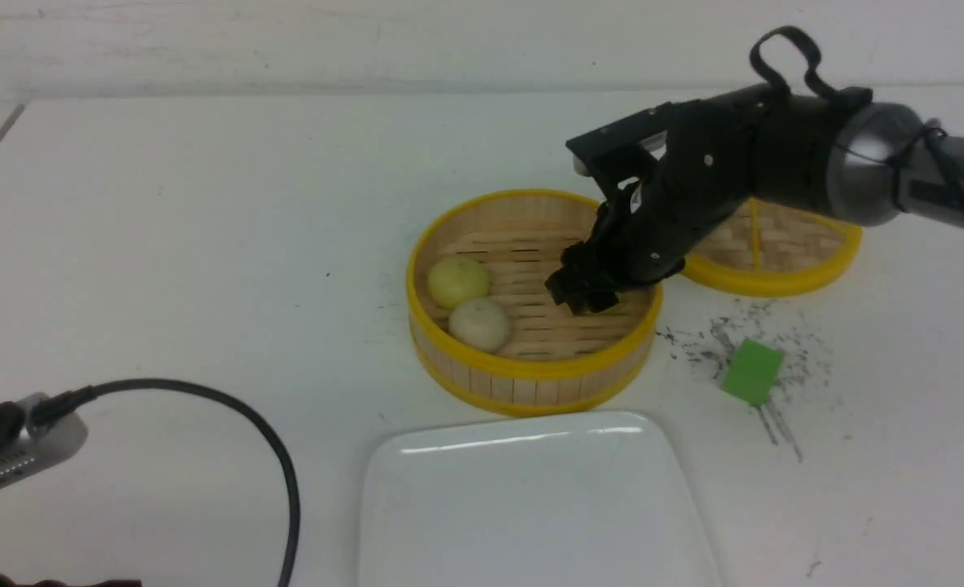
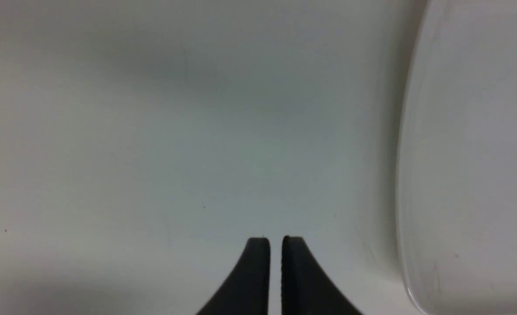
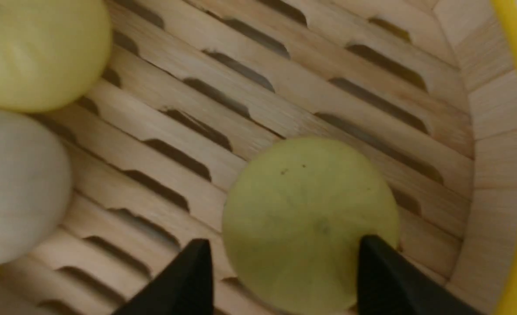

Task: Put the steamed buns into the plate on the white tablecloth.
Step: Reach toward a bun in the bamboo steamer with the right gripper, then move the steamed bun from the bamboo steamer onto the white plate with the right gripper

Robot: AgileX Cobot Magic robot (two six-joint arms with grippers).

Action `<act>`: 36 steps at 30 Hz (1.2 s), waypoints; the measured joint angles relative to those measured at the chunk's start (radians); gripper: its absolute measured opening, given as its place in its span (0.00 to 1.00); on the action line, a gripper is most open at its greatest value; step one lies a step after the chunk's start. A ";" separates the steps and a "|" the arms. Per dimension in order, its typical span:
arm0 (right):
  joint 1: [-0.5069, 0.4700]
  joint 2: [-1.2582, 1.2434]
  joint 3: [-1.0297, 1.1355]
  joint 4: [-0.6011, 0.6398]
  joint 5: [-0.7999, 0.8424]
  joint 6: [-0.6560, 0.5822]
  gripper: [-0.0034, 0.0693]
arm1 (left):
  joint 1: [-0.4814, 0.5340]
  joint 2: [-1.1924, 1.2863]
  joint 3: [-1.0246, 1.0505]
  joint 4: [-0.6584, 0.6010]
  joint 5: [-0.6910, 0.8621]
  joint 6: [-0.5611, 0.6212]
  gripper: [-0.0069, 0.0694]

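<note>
Three steamed buns lie in the round bamboo steamer [image 1: 531, 383] on the white tablecloth [image 1: 164, 244]. A pale yellow bun [image 1: 458, 281] and a greyish bun [image 1: 479, 324] sit by its left wall. My right gripper [image 1: 584, 293] reaches down into the steamer's right side and hides the third one in the front view. In the right wrist view that gripper [image 3: 280, 245] stands open, its fingers either side of the third, yellow bun [image 3: 311, 218]. The white plate [image 1: 531, 505] lies in front of the steamer with nothing on it. My left gripper [image 2: 276, 239] hovers over bare cloth beside the plate [image 2: 473, 153], almost shut and holding nothing.
The steamer's woven lid [image 1: 776, 281] lies behind my right arm. A green cube [image 1: 752, 372] sits on dark speckles right of the steamer. A black cable [image 1: 278, 465] loops from my left wrist at the near left.
</note>
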State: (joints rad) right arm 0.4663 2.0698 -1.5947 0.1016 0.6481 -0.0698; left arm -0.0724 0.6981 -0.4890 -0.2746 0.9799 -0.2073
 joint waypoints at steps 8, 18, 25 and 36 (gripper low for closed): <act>0.005 -0.093 -0.003 0.002 0.117 0.000 0.06 | 0.000 0.000 0.000 0.000 0.000 0.000 0.20; 0.118 -0.518 0.285 0.121 0.250 0.001 0.07 | 0.000 0.000 0.000 0.004 -0.002 0.000 0.22; 0.254 -0.505 0.614 0.155 -0.023 0.004 0.09 | 0.000 0.000 0.000 0.007 -0.004 0.000 0.23; 0.258 -0.400 0.687 0.162 -0.221 0.005 0.45 | 0.000 0.000 0.000 0.019 -0.004 0.000 0.26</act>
State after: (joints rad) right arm 0.7244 1.6694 -0.9078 0.2639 0.4275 -0.0646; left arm -0.0724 0.6981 -0.4890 -0.2554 0.9756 -0.2073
